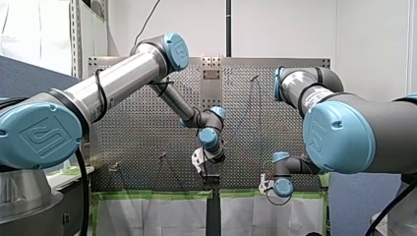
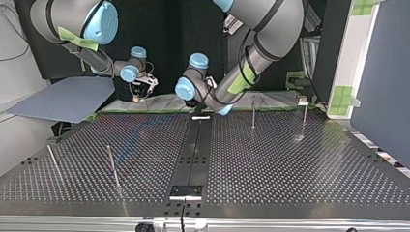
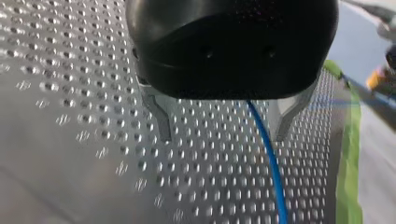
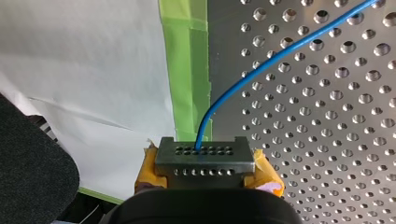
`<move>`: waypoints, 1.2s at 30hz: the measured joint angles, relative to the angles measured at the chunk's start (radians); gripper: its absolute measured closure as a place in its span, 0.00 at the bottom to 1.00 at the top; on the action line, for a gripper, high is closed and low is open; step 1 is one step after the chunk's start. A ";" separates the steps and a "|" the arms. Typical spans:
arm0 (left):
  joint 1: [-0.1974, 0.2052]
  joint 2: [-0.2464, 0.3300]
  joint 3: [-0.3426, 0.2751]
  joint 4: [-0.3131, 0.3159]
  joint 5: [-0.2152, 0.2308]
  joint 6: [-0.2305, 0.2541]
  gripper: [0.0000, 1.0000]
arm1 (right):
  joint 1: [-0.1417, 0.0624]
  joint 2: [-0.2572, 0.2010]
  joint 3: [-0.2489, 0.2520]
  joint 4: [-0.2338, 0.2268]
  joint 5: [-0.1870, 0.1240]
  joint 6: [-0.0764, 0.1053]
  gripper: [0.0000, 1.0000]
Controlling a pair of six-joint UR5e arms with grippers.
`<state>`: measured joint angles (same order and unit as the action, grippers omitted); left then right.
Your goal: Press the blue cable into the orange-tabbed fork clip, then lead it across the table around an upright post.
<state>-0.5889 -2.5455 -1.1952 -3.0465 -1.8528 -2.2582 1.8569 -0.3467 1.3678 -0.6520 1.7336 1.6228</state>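
The blue cable [image 3: 271,163] runs over the perforated table between the metal fingers of my left gripper [image 3: 222,138], nearer one finger and touching neither; this black gripper is open. My right gripper [image 4: 203,158], with yellow pads [image 4: 267,171], is shut on the blue cable [image 4: 243,77], which curves away from it across the table. In the top view my right gripper [image 2: 140,95] hovers at the far table edge, left of my left gripper [image 2: 200,112] near the middle strip. I cannot make out the orange-tabbed fork clip.
Thin upright posts [image 2: 253,112] [image 2: 304,116] stand at the top view's far right, two more [image 2: 112,165] [image 2: 52,160] at its near left. A black strip [image 2: 196,145] runs down the table's middle. Green tape [image 4: 187,70] lines the table's edge beside my right gripper.
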 joint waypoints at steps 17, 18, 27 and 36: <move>0.094 -0.128 -0.062 0.139 -0.150 0.150 0.00 | 0.003 0.000 0.000 -0.003 0.003 -0.001 1.00; 0.098 -0.135 -0.062 0.145 -0.158 0.158 0.00 | 0.003 0.000 0.000 -0.004 0.003 -0.001 1.00; 0.123 -0.151 -0.062 0.156 -0.238 0.238 0.00 | 0.005 0.000 0.000 -0.005 0.003 -0.004 1.00; 0.124 -0.152 -0.062 0.130 -0.269 0.294 0.00 | 0.007 0.000 0.000 -0.005 0.003 -0.009 1.00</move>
<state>-0.4649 -2.6972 -1.2575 -2.9165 -2.1215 -1.9643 1.8638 -0.3469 1.3678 -0.6567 1.7367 1.6142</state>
